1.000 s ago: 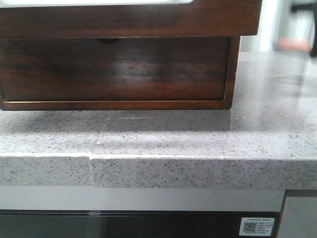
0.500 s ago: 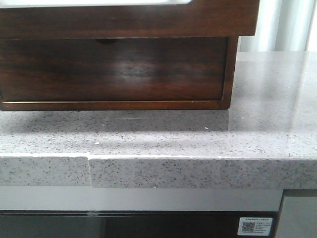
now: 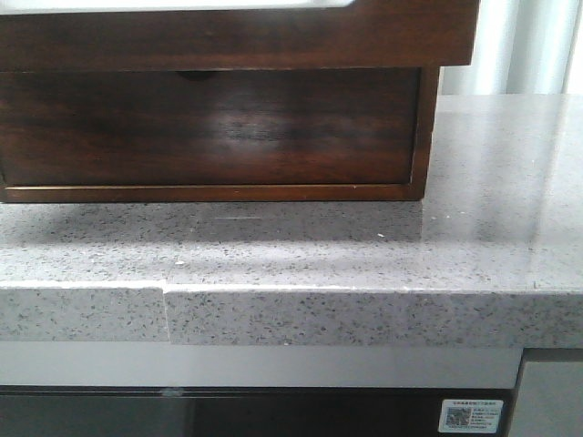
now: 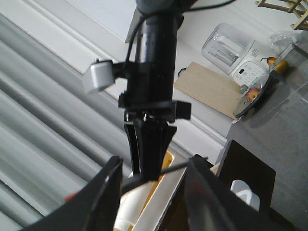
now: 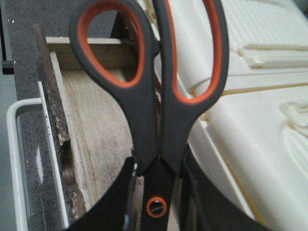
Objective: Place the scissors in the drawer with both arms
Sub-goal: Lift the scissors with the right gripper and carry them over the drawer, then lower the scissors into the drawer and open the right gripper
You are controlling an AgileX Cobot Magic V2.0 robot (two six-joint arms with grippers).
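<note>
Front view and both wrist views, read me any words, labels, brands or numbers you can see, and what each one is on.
No text can be read in any view.
White QR-code sticker on the black panel under the speckled grey stone countertop: print too small to read.
White kitchen appliance's control panel in the left wrist view: markings blurred.
Grey-and-orange-handled scissors: no marking visible.

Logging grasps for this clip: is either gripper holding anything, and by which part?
The right gripper holds the scissors near the pivot screw, handles pointing away. The left gripper is open, holding nothing.
</note>
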